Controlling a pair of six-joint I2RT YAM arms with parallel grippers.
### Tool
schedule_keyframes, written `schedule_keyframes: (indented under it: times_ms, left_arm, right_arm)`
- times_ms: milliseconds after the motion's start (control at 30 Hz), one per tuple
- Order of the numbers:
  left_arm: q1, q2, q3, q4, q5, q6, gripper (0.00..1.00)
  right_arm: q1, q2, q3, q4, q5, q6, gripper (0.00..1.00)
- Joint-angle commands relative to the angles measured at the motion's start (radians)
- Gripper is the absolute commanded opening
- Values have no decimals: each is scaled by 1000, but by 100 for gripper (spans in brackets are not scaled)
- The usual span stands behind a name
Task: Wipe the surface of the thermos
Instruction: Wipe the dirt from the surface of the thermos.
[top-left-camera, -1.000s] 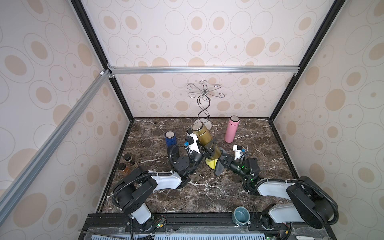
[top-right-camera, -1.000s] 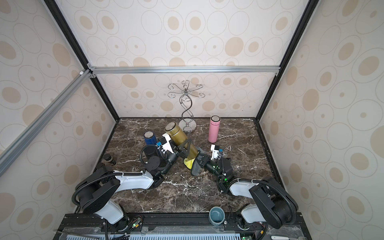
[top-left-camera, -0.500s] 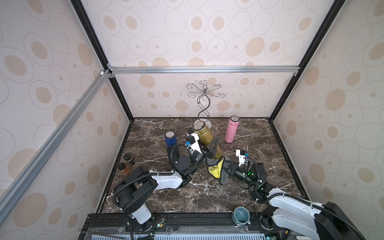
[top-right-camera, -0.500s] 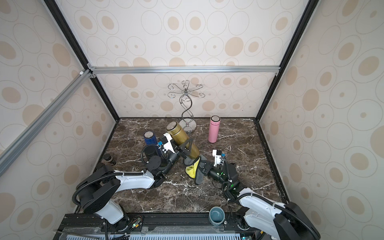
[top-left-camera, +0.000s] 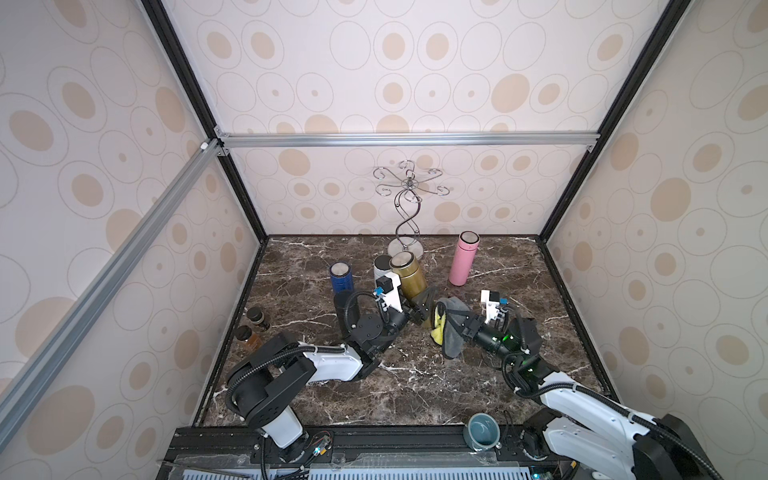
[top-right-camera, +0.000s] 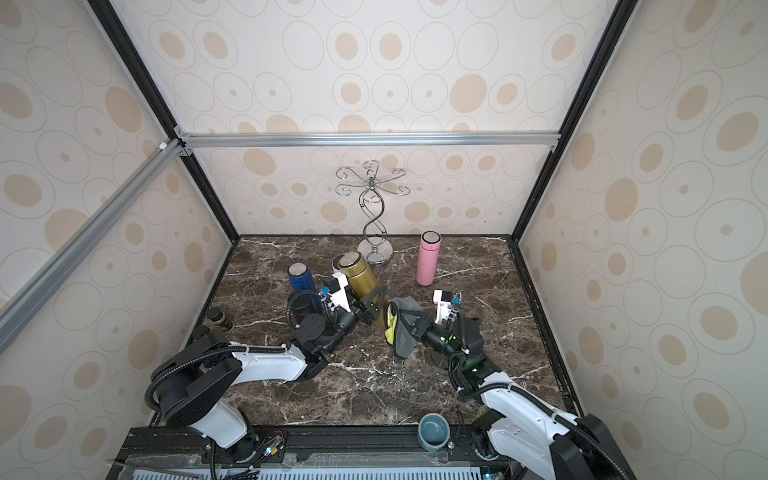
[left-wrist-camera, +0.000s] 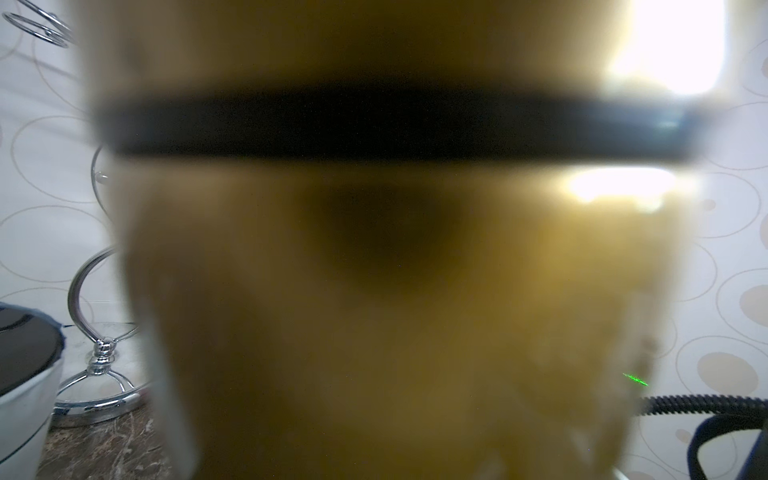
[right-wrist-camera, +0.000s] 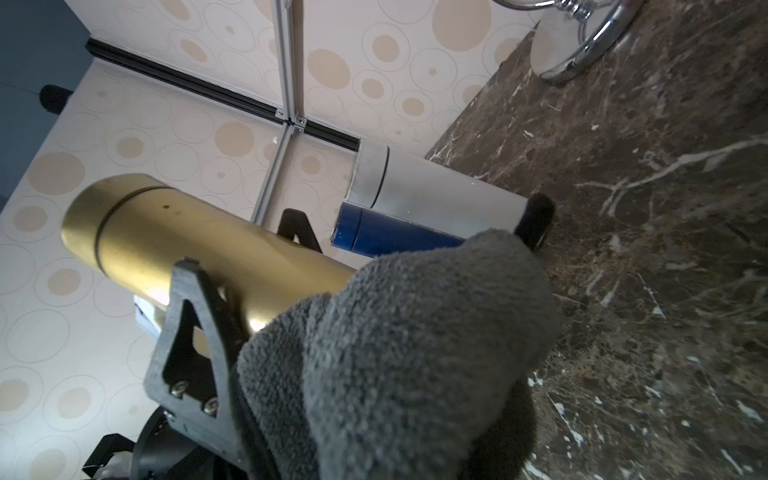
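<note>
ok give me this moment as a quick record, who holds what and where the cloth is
left gripper: shut on gold thermos, held tilted
right gripper: shut on cloth, grey with a yellow side
cloth position: at the gold thermos's lower end, beside the left gripper
standing nearby: blue thermos, white thermos, pink thermos, chrome stand
</note>
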Motion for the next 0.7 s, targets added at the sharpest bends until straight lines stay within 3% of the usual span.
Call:
schedule_keyframes:
  times_ms: [0, 200, 367, 667]
  left_arm:
    - [-4, -3, 33, 70, 15, -19, 0]
    - [-6, 30, 63, 71, 4, -19, 0]
    - [-8, 50, 96, 82, 5, -32, 0]
    - [-31, 50, 128, 81, -19, -43, 0]
  right_arm:
    - [21, 13, 59, 29, -38, -2, 0]
    - [116, 12, 92, -83, -22, -83, 0]
    - [203, 18, 108, -171, 62, -152, 0]
    - [311, 164, 186, -153, 174, -236, 0]
